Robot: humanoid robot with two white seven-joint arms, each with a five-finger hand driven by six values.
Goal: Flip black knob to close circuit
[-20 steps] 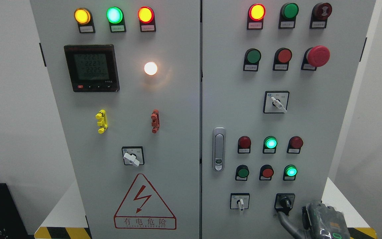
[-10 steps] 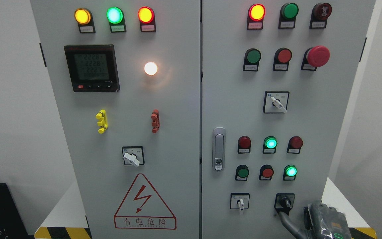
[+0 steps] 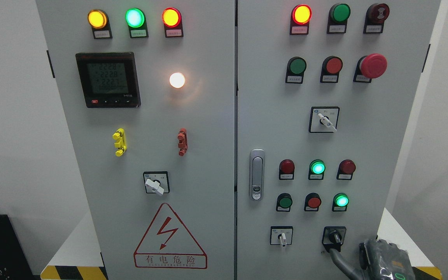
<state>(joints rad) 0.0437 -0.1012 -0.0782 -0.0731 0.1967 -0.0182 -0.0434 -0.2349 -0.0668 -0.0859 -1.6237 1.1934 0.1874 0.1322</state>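
Observation:
The black knob (image 3: 334,237) sits on a black plate at the lower right of the right-hand cabinet door (image 3: 270,116), its handle pointing down and slightly right. My right hand (image 3: 379,261) shows at the bottom right corner, below and to the right of the knob. One grey finger (image 3: 337,257) stretches up-left, its tip over the knob's plate, at the handle. The hand holds nothing. My left hand is out of view.
A white selector switch (image 3: 282,236) sits left of the black knob. Above it are rows of red and green lamps and buttons (image 3: 317,167), a door latch (image 3: 256,175) and a red mushroom stop button (image 3: 372,65). The left door carries a meter (image 3: 108,79) and a hazard sign (image 3: 169,238).
My right hand has sunk slightly down and to the right, away from the black knob. The knob's handle has not visibly turned.

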